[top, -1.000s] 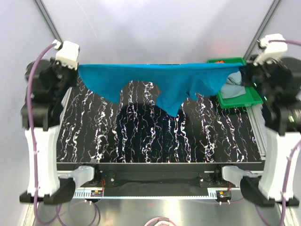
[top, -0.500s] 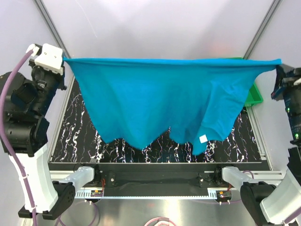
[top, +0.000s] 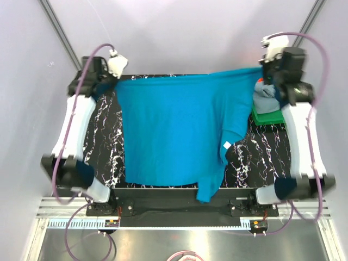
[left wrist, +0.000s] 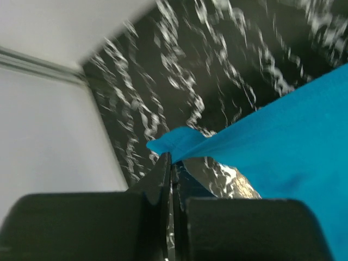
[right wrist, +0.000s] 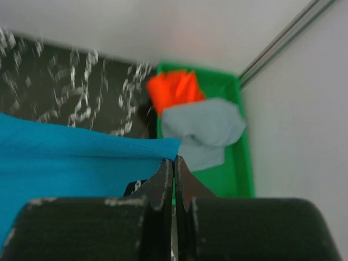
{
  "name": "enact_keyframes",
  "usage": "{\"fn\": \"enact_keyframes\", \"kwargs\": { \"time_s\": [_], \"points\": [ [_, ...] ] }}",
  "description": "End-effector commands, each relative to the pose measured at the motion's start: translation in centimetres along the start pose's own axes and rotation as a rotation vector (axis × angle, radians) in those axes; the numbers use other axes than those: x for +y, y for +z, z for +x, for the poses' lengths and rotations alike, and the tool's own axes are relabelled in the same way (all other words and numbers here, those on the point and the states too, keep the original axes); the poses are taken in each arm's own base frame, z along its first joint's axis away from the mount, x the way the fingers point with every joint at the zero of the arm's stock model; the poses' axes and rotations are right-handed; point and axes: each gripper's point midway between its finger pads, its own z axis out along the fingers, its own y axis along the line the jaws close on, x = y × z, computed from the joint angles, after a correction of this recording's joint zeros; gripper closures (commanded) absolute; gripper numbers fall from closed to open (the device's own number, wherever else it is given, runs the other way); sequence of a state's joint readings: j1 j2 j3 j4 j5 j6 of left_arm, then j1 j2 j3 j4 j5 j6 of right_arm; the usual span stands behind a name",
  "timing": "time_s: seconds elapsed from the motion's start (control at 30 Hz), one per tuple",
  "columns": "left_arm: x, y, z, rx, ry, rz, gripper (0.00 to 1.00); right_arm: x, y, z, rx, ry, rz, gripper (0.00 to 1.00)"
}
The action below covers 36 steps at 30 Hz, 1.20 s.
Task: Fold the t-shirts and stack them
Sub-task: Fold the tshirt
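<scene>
Our left pincer and right pincer, both clenched, hold the teal-blue soft cloth t-shirt stretched between them. Spreading step, we judge; next, lay it flat beneath them.

Robot lab cell: plain pale walls, aluminium frame struts, black marbled table, exposed purple cables, metal rail at near edge.
</scene>
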<state>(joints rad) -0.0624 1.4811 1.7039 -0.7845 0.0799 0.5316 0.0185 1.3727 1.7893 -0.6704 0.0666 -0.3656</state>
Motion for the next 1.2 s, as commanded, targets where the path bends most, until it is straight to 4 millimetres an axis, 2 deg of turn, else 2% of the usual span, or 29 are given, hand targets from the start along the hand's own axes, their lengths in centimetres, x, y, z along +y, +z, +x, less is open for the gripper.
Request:
{"fn": "enact_keyframes", "kwargs": {
  "time_s": [0.0, 0.03, 0.07, 0.1, 0.13, 0.17, 0.2, 0.23, 0.27, 0.3, 0.33, 0.37, 0.4, 0.43, 0.47, 0.57, 0.63, 1.0, 1.07, 1.17],
  "points": [
    [0.9, 4.1, 3.4, 0.142, 0.026, -0.017, 1.00, -0.1, 6.0, 3.6, 0.072, -0.039, 0.044, 1.00],
    [0.2, 6.8, 5.1, 0.205, 0.011, 0.020, 1.00, 0.5, 7.6, 5.0, 0.105, -0.042, 0.028, 1.00],
    [1.1, 7.7, 5.3, 0.235, 0.013, -0.013, 1.00, 1.5, 10.4, 7.3, 0.157, -0.049, -0.001, 1.00],
    [1.2, 8.9, 5.8, 0.260, 0.014, -0.013, 1.00, 2.1, 11.7, 8.3, 0.180, -0.045, -0.018, 1.00],
    [0.6, 11.3, 7.5, 0.323, 0.011, 0.013, 1.00, 2.4, 12.9, 8.3, 0.182, -0.037, -0.028, 1.00],
    [1.6, 12.0, 6.4, 0.311, 0.009, -0.011, 1.00, 3.7, 15.5, 10.9, 0.246, -0.031, -0.061, 1.00],
    [1.8, 13.0, 6.3, 0.317, 0.004, -0.013, 1.00, 4.1, 16.7, 11.4, 0.260, -0.014, -0.074, 1.00],
    [2.2, 14.5, 5.9, 0.323, -0.009, -0.020, 1.00, 4.0, 17.8, 10.1, 0.232, -0.007, -0.072, 1.00],
    [2.4, 15.3, 5.8, 0.325, -0.015, -0.023, 1.00, 4.9, 20.0, 12.4, 0.283, -0.011, -0.092, 1.00],
    [2.7, 16.0, 5.5, 0.320, -0.016, -0.028, 1.00, 5.0, 21.0, 12.6, 0.289, -0.017, -0.095, 1.00],
    [2.9, 17.1, 5.1, 0.311, -0.014, -0.033, 1.00, 4.5, 22.0, 11.0, 0.253, -0.021, -0.084, 1.00],
    [3.1, 17.6, 5.0, 0.306, -0.012, -0.047, 1.00, 5.3, 23.8, 13.5, 0.314, -0.034, -0.100, 1.00],
    [3.3, 17.9, 4.7, 0.299, -0.004, -0.058, 1.00, 5.3, 24.6, 13.7, 0.320, -0.036, -0.098, 1.00],
    [3.6, 18.6, 4.4, 0.283, 0.012, -0.076, 1.00, 4.7, 25.3, 11.8, 0.275, -0.037, -0.084, 1.00],
    [3.8, 19.0, 4.1, 0.273, 0.021, -0.101, 1.00, 4.6, 26.7, 12.2, 0.282, -0.040, -0.072, 1.00],
    [4.0, 19.4, 4.3, 0.274, 0.028, -0.127, 1.00, 5.2, 28.1, 13.9, 0.314, -0.033, -0.076, 1.00],
    [4.1, 19.4, 4.6, 0.279, 0.029, -0.139, 1.00, 5.5, 28.3, 14.3, 0.317, -0.018, -0.077, 1.00],
    [4.3, 18.6, 4.6, 0.262, -0.009, -0.181, 1.00, 7.9, 26.4, 15.1, 0.363, -0.012, -0.145, 1.00],
    [4.3, 18.6, 4.7, 0.269, -0.029, -0.190, 1.00, 7.8, 26.7, 14.9, 0.352, -0.011, -0.137, 1.00],
    [3.9, 17.9, 4.1, 0.242, -0.087, -0.176, 1.00, 7.3, 27.7, 12.0, 0.246, 0.010, -0.121, 1.00]
  ]
}}
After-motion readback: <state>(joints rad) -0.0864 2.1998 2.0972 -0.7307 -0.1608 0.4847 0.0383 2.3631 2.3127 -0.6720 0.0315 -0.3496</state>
